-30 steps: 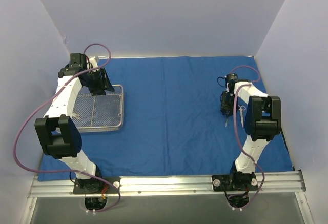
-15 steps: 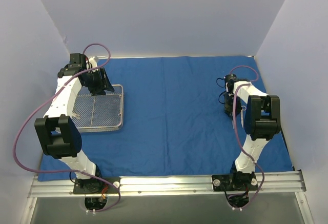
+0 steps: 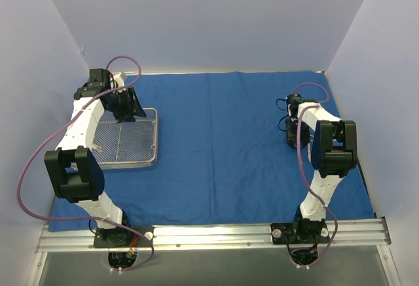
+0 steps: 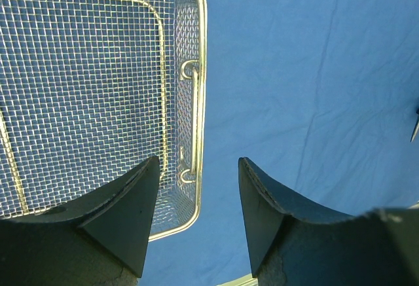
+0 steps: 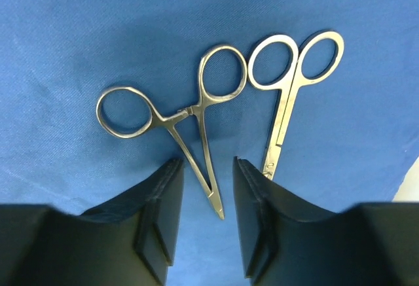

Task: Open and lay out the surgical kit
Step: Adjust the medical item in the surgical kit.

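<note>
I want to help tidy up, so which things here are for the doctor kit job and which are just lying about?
For the job:
blue cloth
mesh tray
forceps
scissors

Not for the job:
metal rail
purple cable
Both belong to the robot's rig, not the kit.

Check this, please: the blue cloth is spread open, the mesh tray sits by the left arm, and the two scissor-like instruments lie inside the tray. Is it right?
One detail is wrong: the forceps and scissors lie on the blue cloth, not in the mesh tray; the right wrist view shows it. The rest holds.
</note>
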Robot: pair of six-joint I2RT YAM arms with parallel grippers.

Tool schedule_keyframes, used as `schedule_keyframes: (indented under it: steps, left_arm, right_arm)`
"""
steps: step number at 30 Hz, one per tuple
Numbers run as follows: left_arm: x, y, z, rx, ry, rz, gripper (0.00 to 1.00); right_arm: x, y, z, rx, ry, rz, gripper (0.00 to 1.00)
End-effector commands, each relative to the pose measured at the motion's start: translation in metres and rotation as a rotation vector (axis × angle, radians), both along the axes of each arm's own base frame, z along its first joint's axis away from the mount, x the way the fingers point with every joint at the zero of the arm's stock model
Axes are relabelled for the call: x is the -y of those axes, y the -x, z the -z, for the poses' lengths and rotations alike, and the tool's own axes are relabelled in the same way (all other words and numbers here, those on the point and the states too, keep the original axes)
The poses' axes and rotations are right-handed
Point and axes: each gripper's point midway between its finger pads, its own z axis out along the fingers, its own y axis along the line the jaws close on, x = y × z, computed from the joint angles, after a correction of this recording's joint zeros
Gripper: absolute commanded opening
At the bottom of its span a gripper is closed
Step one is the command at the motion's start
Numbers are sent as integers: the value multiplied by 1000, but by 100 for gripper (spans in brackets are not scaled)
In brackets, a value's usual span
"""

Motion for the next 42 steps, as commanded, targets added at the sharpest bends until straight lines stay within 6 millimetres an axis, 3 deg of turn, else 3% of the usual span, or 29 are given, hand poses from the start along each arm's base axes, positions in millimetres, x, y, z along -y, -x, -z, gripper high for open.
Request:
schedule_keyframes:
  steps: [1, 8, 25, 35, 42]
  left_arm:
    - [-9, -2, -12, 43, -7, -36, 60]
    - [-22, 3, -10, 5, -1, -103, 61]
    - [-24, 1, -11, 2, 20, -114, 61]
    - [-31, 4, -7, -7, 30, -128, 61]
    - [-30, 4, -3, -17, 41, -126, 61]
  right_arm:
    - [-3, -3, -13, 18, -4, 22, 40]
    - [-15, -18, -39, 117, -75, 38, 46]
    - [-23, -12, 1, 52, -117, 7, 43]
    - [-21, -8, 10, 31, -120, 10, 41]
    - [-30, -13, 11, 45, -167, 13, 30]
